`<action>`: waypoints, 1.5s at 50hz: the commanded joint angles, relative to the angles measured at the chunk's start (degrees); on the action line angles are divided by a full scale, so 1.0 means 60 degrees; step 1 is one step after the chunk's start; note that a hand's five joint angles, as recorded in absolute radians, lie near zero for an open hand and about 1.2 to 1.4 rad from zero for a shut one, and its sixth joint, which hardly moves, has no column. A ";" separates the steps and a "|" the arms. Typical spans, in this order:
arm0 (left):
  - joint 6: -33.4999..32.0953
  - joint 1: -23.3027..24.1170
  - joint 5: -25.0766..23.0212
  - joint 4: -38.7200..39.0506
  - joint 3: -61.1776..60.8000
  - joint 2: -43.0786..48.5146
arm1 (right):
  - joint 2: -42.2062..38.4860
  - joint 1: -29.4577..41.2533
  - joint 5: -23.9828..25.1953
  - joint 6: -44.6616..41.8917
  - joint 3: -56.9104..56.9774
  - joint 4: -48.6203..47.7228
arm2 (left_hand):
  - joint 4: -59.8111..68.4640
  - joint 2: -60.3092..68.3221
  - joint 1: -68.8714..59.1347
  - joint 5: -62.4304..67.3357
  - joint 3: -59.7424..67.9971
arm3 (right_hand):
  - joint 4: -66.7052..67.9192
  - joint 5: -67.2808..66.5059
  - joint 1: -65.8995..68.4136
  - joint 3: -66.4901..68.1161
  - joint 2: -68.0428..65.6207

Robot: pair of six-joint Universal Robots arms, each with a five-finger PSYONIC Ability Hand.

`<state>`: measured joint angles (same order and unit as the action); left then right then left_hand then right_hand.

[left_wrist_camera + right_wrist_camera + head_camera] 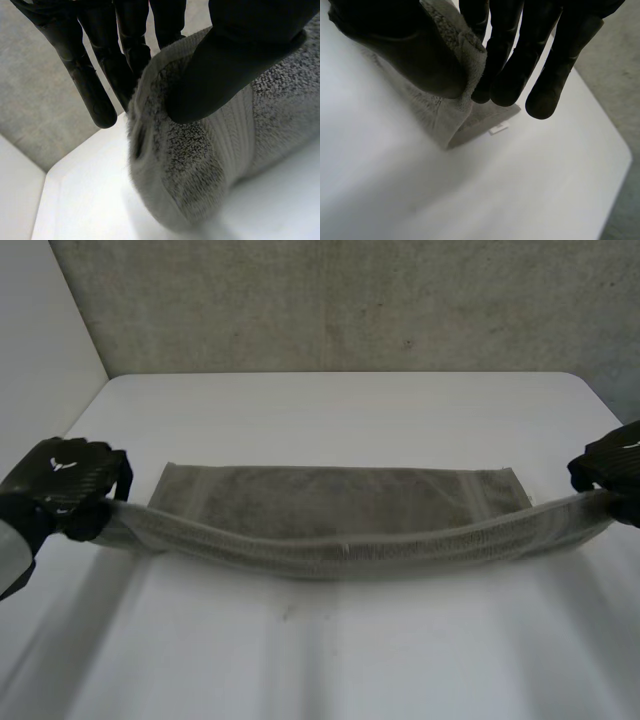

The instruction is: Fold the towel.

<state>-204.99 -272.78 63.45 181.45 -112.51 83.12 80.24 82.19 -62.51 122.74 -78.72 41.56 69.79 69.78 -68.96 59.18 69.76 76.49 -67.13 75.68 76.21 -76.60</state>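
Note:
A grey towel [340,502] lies across the middle of the white table, its near long edge lifted and stretched between my two hands. My left hand [62,486] grips the near left corner; in the left wrist view the thumb [235,55] presses the towel [200,160] against the fingers [95,100]. My right hand [612,466] grips the near right corner; in the right wrist view the thumb [400,45] pinches the towel [460,75] against the fingers [510,75]. The lifted edge sags in the middle. The far part rests flat on the table.
The white table [330,650] reaches to a grey concrete wall [350,300] at the back. A white side panel [40,330] stands at the left. The table's right edge [620,165] drops to a grey floor.

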 commanded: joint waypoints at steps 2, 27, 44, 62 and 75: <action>0.0034 0.1035 0.0279 0.1414 0.2037 0.3475 | -0.2607 0.1039 -0.0115 0.1251 0.1738 -0.0584 | 0.1702 0.1703 -0.1840 0.1803 0.1707 | 0.0586 -0.0478 0.0720 0.0632 -0.0567; 0.0004 0.1723 0.1788 0.1180 0.7368 0.8499 | -0.6122 0.2137 -0.2268 0.3434 0.4873 -0.3616 | 0.1702 0.1703 -0.1840 0.1803 0.1707 | 0.0586 -0.0478 0.0720 0.0632 -0.0567; 0.0078 0.2016 0.1802 0.1063 0.7692 0.8661 | -0.5932 0.2372 -0.2942 0.3830 0.4917 -0.3630 | -0.9957 -0.9955 0.9819 -0.9856 -0.9952 | -1.1081 1.1189 -1.0947 -1.1035 1.1100; 0.1718 0.1826 0.1714 0.0827 0.4561 0.4461 | -0.1408 0.2225 -0.2255 0.4680 0.0426 -0.4904 | -0.9929 -0.9927 0.9791 -0.9828 -0.9924 | -1.1081 1.1189 -1.0947 -1.1035 1.1100; 0.2114 0.2001 0.1744 0.2747 0.1788 0.2626 | -0.0395 0.2166 -0.2151 0.4181 -0.3619 -0.7493 | -0.9957 -0.9955 0.9819 -0.9856 -0.9952 | -1.0452 1.0560 -1.0317 -1.0406 1.0471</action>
<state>-193.38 -261.02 73.87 193.97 -97.58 101.60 77.17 95.17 -75.33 148.12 -92.98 3.91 9.66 9.70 -10.13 1.94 9.73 14.96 -3.54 13.68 14.03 -13.86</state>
